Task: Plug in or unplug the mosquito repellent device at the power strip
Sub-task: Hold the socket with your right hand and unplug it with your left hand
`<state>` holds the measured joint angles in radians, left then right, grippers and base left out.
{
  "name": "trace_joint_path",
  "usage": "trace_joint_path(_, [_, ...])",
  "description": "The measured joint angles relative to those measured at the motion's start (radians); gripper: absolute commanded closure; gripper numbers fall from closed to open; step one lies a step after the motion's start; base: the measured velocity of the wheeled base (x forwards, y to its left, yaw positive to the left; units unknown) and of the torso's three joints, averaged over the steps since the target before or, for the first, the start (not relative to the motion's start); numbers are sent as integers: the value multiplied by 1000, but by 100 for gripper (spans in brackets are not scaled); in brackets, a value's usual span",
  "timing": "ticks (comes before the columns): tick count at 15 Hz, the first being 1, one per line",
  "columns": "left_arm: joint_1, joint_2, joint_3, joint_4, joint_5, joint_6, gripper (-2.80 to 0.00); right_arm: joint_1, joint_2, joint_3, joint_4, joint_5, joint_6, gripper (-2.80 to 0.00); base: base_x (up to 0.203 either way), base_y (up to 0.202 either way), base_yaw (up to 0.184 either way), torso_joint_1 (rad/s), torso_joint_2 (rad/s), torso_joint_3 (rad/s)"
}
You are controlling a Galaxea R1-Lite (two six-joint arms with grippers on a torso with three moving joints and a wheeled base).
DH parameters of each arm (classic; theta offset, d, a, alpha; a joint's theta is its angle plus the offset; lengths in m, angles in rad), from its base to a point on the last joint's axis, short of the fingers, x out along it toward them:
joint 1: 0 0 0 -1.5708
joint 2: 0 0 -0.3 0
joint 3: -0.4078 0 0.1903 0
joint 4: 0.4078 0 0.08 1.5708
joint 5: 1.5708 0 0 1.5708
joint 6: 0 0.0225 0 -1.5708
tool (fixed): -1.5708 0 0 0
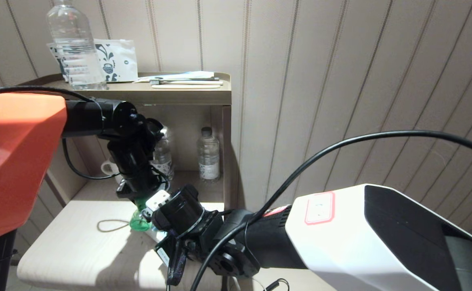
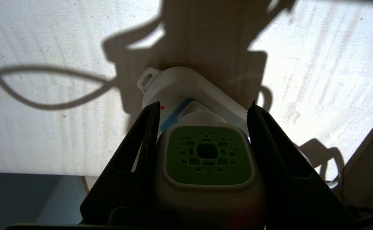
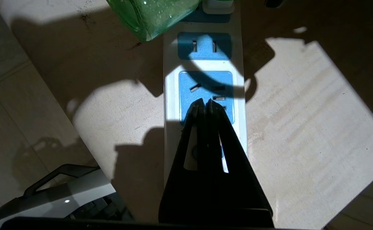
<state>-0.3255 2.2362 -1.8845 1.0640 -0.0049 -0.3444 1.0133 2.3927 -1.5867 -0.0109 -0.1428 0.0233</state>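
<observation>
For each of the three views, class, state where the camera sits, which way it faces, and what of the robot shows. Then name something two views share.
Head view: high on the robot, facing forward and down at the wooden bedside shelf; both arms show.
Left wrist view: behind the left gripper, whose fingers flank the white, green-centred mosquito repellent device.
Right wrist view: behind the shut right gripper, over the white blue-socketed power strip.
Shared: both wrist views show strip and device.

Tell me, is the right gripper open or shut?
Shut: the right gripper has both fingertips together, resting over the power strip.
</observation>
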Motion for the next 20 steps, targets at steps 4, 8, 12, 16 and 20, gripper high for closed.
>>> trace_joint_path(4, [0, -25, -4, -1, 4, 0, 0, -3, 4, 8, 0, 1, 0, 0, 0, 0, 0, 0, 0, 0])
trace_joint_path(8, [1, -41, -4, 1, 5, 0, 0, -4, 3, 8, 4, 0, 0, 0, 0, 0, 0, 0, 0, 0])
trace_joint_path(12, [1, -88, -1, 7, 7, -2, 0, -7, -22, -21, 14, -2, -4, 0, 0, 0, 0, 0, 0, 0])
trace_joint_path(16, [9, -155, 14, 38, 5, -6, 0, -12, -88, -31, 22, -3, -9, 0, 0, 0, 0, 0, 0, 0])
trace_joint_path(20, [24, -222, 12, 44, 7, -5, 0, -10, -143, -37, 10, -4, -11, 0, 0, 0, 0, 0, 0, 0])
